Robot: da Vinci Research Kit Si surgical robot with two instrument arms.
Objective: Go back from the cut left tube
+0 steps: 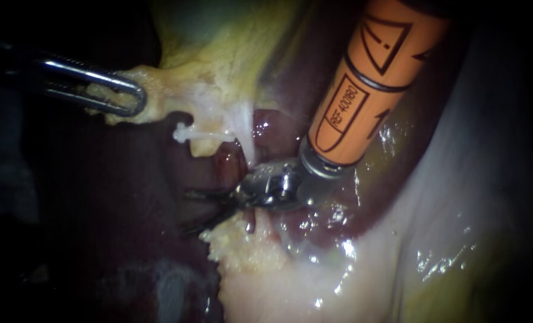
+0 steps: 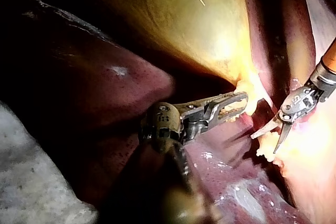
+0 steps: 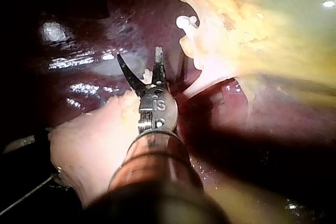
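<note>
A pale cut tube stub (image 1: 188, 135) hangs from the yellow tissue at the gallbladder's (image 1: 218, 42) neck. My left instrument (image 1: 137, 98) comes in from the left, its slotted jaws shut on that yellow tissue and holding it out to the left. My right instrument (image 1: 188, 210), on an orange shaft, lies below the stub, its dark blades open and holding nothing. In the right wrist view the blades (image 3: 138, 53) stand apart short of the stub (image 3: 185, 23). The left wrist view shows my left instrument (image 2: 242, 102) clamped on the tissue, my right instrument (image 2: 264, 144) beside it.
Dark red liver (image 1: 116, 197) lies under and left of the blades. A yellow fatty lump (image 1: 242, 245) sits just beneath them. Pale glistening tissue (image 1: 457, 197) fills the lower right. A thin pale strand (image 1: 247, 140) runs down from the neck toward the right instrument's wrist.
</note>
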